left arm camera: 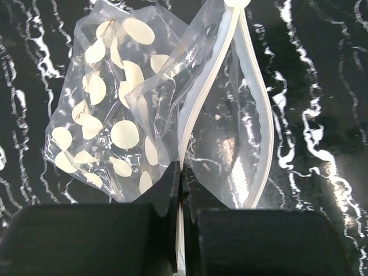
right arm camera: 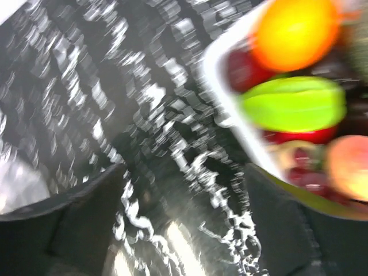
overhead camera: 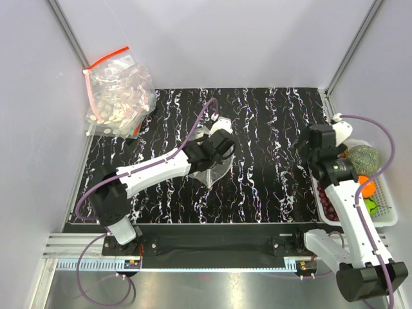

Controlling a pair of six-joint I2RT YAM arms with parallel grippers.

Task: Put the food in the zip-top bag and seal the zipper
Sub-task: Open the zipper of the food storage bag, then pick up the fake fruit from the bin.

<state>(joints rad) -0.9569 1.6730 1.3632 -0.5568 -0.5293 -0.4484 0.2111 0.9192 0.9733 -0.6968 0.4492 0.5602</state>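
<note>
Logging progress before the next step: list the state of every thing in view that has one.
zip-top bag: empty, mouth gaping.
zipper: unsealed, its two strips parted.
left pincer: shut on the zip-top bag's mouth edge.
right pincer: open, empty, beside the tray.
food: in the tray, none bagged.

So the table (overhead camera: 270, 180) is black with white marbled streaks all over. The far left corner's got a heap of clear bags (overhead camera: 119, 90) with a red strip, a spotted zip-top bag (left arm camera: 109, 121) sits crumpled near the middle, and a white tray (overhead camera: 388, 207) of fruit is at the right edge.
</note>
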